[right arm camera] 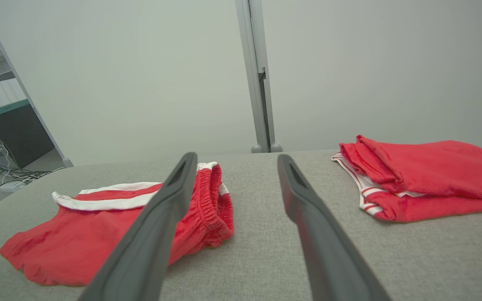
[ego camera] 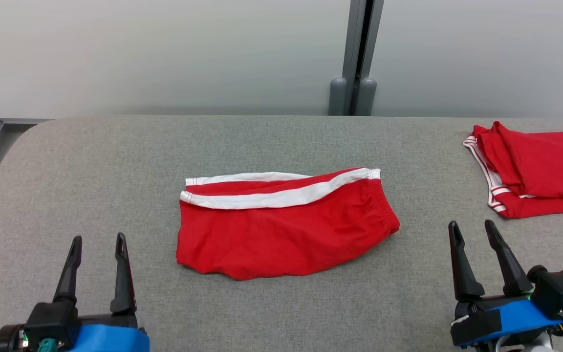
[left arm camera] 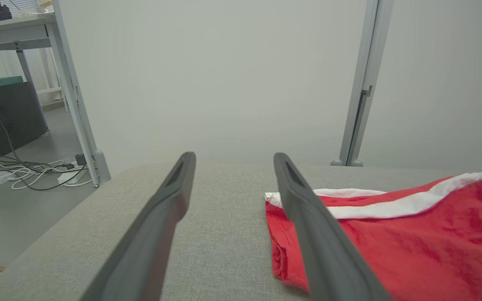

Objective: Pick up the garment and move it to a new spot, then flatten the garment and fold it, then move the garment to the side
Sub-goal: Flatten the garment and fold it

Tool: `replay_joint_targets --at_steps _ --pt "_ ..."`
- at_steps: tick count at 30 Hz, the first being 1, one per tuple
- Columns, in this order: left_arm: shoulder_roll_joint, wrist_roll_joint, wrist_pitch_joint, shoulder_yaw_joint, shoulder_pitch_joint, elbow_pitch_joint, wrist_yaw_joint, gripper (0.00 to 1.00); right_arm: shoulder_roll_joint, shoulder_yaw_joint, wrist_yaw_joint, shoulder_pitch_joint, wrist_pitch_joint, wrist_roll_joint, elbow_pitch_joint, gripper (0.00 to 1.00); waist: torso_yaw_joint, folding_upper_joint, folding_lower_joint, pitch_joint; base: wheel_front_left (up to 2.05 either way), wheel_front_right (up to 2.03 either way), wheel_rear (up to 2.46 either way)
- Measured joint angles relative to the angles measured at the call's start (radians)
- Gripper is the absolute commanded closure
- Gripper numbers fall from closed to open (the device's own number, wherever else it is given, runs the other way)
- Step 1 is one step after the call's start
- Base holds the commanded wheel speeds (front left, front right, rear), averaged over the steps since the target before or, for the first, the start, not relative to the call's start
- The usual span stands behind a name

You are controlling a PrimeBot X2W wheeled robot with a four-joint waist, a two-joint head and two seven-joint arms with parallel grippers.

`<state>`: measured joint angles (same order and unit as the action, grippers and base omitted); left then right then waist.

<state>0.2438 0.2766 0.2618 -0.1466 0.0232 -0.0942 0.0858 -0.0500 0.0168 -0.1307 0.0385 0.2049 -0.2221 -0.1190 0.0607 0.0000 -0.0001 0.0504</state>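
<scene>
The garment (ego camera: 281,225) is a pair of red shorts with white side stripes, lying folded in half at the middle of the grey padded table (ego camera: 115,161); it also shows as the garment (left arm camera: 412,234) and the garment (right arm camera: 98,225) in the wrist views. My left gripper (ego camera: 98,239) stands open at the lower left, well clear of the cloth, with nothing between its fingers. The left gripper (left arm camera: 232,159) points past the shorts' left edge. At the lower right my right gripper (ego camera: 472,227) is open and empty too. The right gripper (right arm camera: 234,161) aims at bare table beside the waistband.
A second red garment (ego camera: 535,171) with white trim lies folded at the table's far right edge, and it shows as the folded garment (right arm camera: 421,179) in the right wrist view. A grey post (ego camera: 357,58) stands behind the table. Cables (left arm camera: 19,171) lie on the floor to the left.
</scene>
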Motion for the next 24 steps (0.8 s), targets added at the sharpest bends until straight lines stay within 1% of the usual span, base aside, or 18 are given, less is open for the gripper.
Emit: replay_joint_targets --at_steps 7,16,20,24 --pt "-0.029 -0.044 0.0 0.04 0.038 -0.026 -0.041 0.0 0.0 0.012 0.0 -0.027 0.0 0.001 -0.005 0.0 0.002 0.0 0.0 -0.016 0.0 0.0 0.0" --pt "-0.065 -0.084 0.0 0.077 0.043 -0.04 -0.075 0.0 0.0 -0.001 0.0 -0.028 -0.015 0.027 -0.021 0.0 0.005 0.0 0.0 -0.024 0.0 0.0 0.0" --pt "-0.08 -0.102 0.0 0.088 0.04 -0.042 -0.087 0.0 0.0 -0.02 0.0 0.02 -0.021 0.058 -0.041 0.0 0.01 0.0 0.0001 -0.016 0.0 0.0 0.0" --pt "-0.095 -0.114 0.0 0.095 0.028 -0.044 -0.103 0.0 0.0 -0.058 0.0 0.125 -0.033 0.085 -0.086 0.0 0.024 0.0 0.0002 -0.001 0.0 0.0 0.0"
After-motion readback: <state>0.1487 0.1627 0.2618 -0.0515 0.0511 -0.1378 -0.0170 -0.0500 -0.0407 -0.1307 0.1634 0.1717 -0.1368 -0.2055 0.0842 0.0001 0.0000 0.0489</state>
